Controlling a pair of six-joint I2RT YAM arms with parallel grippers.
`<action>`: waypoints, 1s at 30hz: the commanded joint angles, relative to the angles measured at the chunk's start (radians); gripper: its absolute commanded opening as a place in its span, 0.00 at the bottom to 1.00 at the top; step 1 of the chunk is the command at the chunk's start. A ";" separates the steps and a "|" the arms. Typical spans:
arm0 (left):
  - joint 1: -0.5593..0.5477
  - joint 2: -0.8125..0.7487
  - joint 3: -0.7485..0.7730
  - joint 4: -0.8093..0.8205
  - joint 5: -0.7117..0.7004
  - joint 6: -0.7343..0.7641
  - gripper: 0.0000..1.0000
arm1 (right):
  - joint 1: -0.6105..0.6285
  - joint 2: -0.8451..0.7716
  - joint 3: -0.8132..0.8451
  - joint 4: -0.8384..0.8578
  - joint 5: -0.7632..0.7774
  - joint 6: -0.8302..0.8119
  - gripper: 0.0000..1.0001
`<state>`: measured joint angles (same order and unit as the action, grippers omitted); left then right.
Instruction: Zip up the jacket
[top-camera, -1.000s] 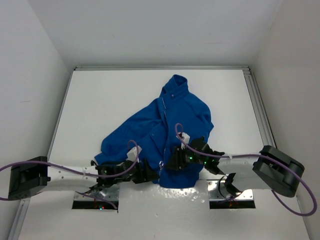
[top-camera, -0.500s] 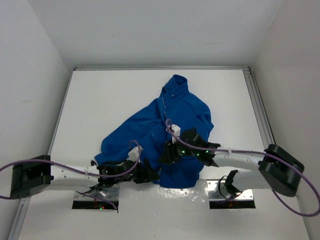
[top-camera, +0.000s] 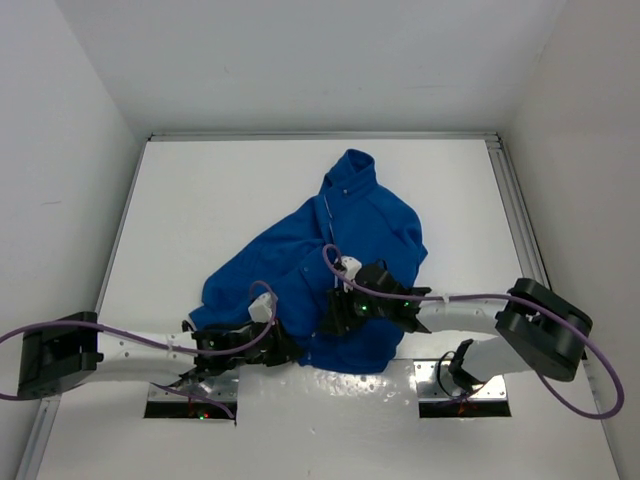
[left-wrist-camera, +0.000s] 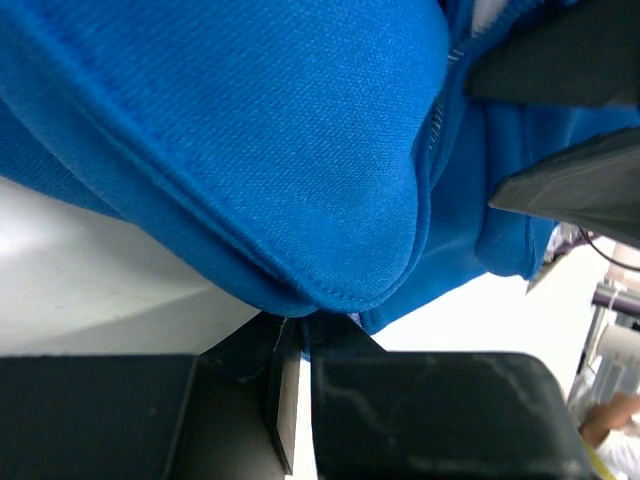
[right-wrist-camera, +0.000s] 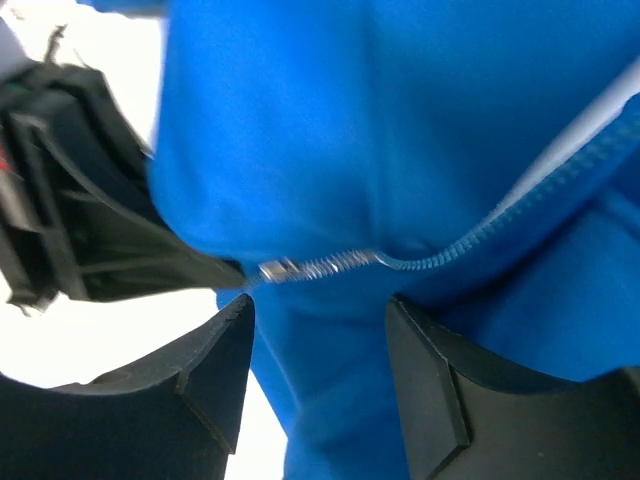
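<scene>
Near edge, 6 o'clock: two arms, one gripper each. One garment on the table (top-camera: 200, 200), a blue fleece jacket (top-camera: 375, 225).

Left gripper (left-wrist-camera: 296, 335): clenched. In the wrist view the fingers pinch the stitched fold of the hem (left-wrist-camera: 330, 295), with fabric bulging out above them. It sits at the near end of the front opening, about 7 o'clock from the jacket's middle.

Right gripper (right-wrist-camera: 320, 310): released, with the fingers spread and nothing between them. It hangs over the lower front, just beside the left gripper and a little farther in.

Key relation: a small silver piece, which I take to be the slider (right-wrist-camera: 283, 269), lies just beyond the right fingertips at about 11 o'clock from their midpoint, apart from both. It is touching or nearly touching the left gripper's black tip; I cannot tell which.

One zipper (top-camera: 329, 212). Its long axis runs from the hem at 6 o'clock to the collar (top-camera: 352, 168) at 12 o'clock, leaning slightly towards 1.

Judgement: the left arm is the nearer one to the slider. The left pins the bottom so that a pull towards 12 o'clock would tension the track. The front looks mostly unzipped, so the task is at an early stage.

Count: jacket 1, zipper 1, slider 1, grippers 2.
</scene>
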<state>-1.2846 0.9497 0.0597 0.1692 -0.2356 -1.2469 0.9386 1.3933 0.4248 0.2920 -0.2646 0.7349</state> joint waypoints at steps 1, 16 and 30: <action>-0.009 -0.005 -0.075 -0.097 -0.085 -0.010 0.00 | 0.003 -0.048 -0.058 0.002 0.085 0.040 0.55; 0.103 -0.250 0.413 -0.295 -0.241 0.429 0.00 | 0.005 -0.591 -0.069 -0.066 0.229 0.044 0.72; 0.113 -0.046 -0.041 -0.074 -0.062 0.101 0.00 | 0.008 -0.377 0.000 -0.085 0.143 0.012 0.13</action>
<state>-1.1744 0.8860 0.0452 0.1101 -0.3111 -1.1313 0.9386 0.9752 0.3508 0.1768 -0.0826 0.7681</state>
